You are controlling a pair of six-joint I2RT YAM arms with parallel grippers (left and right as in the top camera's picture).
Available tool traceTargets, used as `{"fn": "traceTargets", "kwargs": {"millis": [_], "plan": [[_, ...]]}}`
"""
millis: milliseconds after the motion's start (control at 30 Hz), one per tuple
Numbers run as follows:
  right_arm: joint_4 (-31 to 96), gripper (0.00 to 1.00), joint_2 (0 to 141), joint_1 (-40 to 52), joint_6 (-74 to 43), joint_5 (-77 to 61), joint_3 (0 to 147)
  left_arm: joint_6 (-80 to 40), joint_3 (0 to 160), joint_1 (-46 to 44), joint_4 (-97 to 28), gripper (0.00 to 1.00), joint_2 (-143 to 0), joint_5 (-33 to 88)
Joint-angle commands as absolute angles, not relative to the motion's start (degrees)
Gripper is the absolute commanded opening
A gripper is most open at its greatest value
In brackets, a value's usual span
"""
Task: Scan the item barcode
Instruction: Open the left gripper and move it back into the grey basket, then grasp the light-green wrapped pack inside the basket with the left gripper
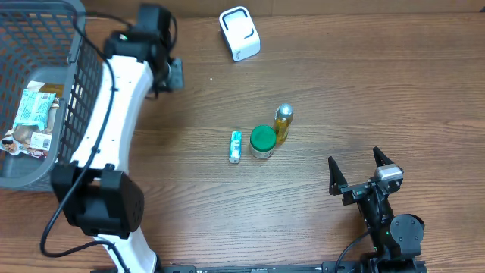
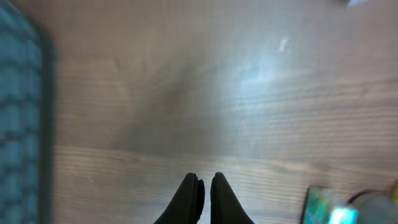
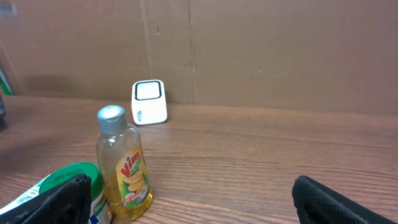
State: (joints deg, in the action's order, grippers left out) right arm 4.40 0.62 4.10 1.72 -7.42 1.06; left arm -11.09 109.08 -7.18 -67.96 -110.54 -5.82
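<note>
— Where were the items?
— The clear yellow soap bottle (image 1: 283, 123), green-lidded jar (image 1: 262, 141) and small green tube (image 1: 236, 146) sat together on the wooden desk (image 1: 364, 91), with the white boxy scanner (image 1: 239, 33) well beyond.
— And the jaws?
— Empty. The left jaws were pressed together, the right jaws spread wide.

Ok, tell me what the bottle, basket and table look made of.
Bottle: likely clear glossy plastic; yellow liquid shows through, silvery cap.
Basket: grey plastic, matte; moulded lattice wall.
Table: wood or wood-look laminate; grain lines, faint sheen.
</note>
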Motion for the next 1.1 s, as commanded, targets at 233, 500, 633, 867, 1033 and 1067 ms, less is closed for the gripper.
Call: {"fn": "traceTargets", "kwargs": {"millis": [233,500,633,867,1033,1067], "plan": [[4.2,1.00,0.2,3.8,2.0,-7.2,0.4,-8.1,135.6,2.2,-70.0,0.04,-108.6,-6.2],[4.2,1.00,0.2,3.8,2.0,-7.2,0.4,-7.7,143.3,14.9,-69.2,0.05,-108.6,-7.1],[4.2,1.00,0.2,3.8,2.0,-7.2,0.4,-7.7,141.3,20.7,-69.1,0.05,-108.8,-8.0],[4.2,1.00,0.2,3.8,2.0,-7.2,0.4,-7.7,132.4,28.1,-68.1,0.20,-109.8,-8.1],[4.2,1.00,0.2,3.8,2.0,-7.2,0.4,-7.9,121.4,31.6,-63.6,0.26,-111.3,-9.3],[4.2,1.00,0.2,3.8,2.0,-7.2,0.4,-7.9,120.0,32.0,-62.9,0.28,-111.5,-9.7]]}}
